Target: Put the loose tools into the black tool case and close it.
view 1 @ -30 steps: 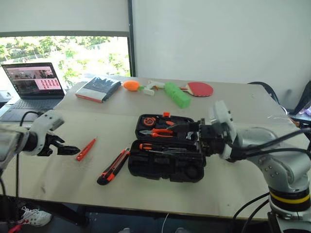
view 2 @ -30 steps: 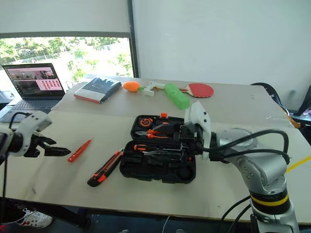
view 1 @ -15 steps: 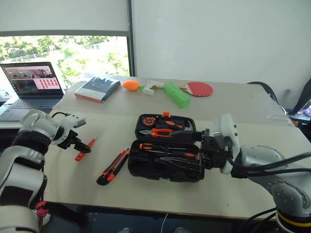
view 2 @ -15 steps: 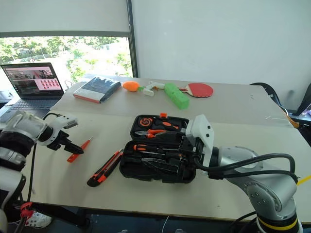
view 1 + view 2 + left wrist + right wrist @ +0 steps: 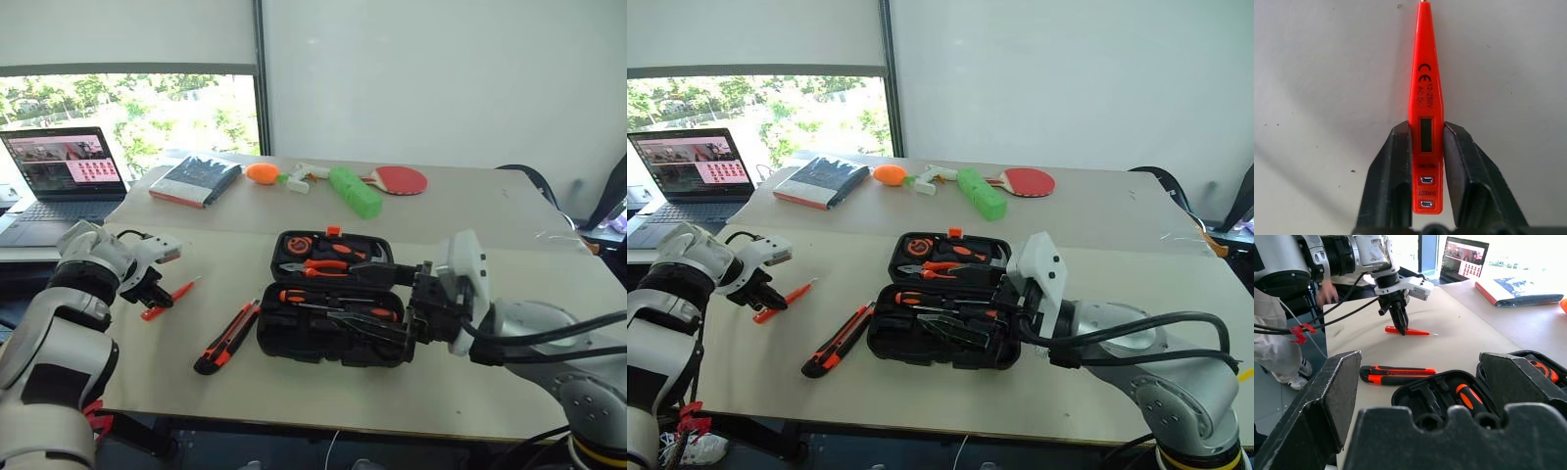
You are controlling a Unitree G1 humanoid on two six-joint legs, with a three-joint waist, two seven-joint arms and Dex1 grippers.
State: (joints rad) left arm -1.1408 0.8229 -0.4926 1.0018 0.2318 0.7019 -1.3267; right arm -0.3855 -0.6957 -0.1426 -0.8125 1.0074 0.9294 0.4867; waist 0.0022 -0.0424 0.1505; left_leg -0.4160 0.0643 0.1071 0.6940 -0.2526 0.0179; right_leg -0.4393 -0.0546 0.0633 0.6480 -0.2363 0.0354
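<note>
The black tool case (image 5: 333,308) is lying open on the beige table (image 5: 470,382), its two halves spread flat and its small orange latch at the far edge. Pliers with orange grips (image 5: 318,264) and a round dark tape measure (image 5: 297,243) are sitting in the far half, and a black-and-orange screwdriver (image 5: 338,299) is resting in the near half.

To the left of the case, just beside its near half, a black-and-orange utility knife (image 5: 228,336) is lying loose at a slant on the table. Farther left of the case, beyond the knife, the slim orange voltage tester (image 5: 1426,117) is lying on the tabletop. The left gripper (image 5: 1426,171) is pointing steeply down over it, and its two black fingers (image 5: 1393,171) are pressing against both sides of the tester's rear end, next to the small display window, so the gripper is clamped on the tester while the tool is touching the table.

The right gripper (image 5: 1420,396) is hovering level at the right edge of the case, its fingers spread wide apart with nothing between them.

Beyond the case, at the far side of the table, a green foam block (image 5: 356,191), a red table-tennis paddle (image 5: 402,180), an orange ball-like item (image 5: 263,172) and a dark book (image 5: 196,180) are lying. An open laptop (image 5: 61,171) is standing far to the left of the case.
</note>
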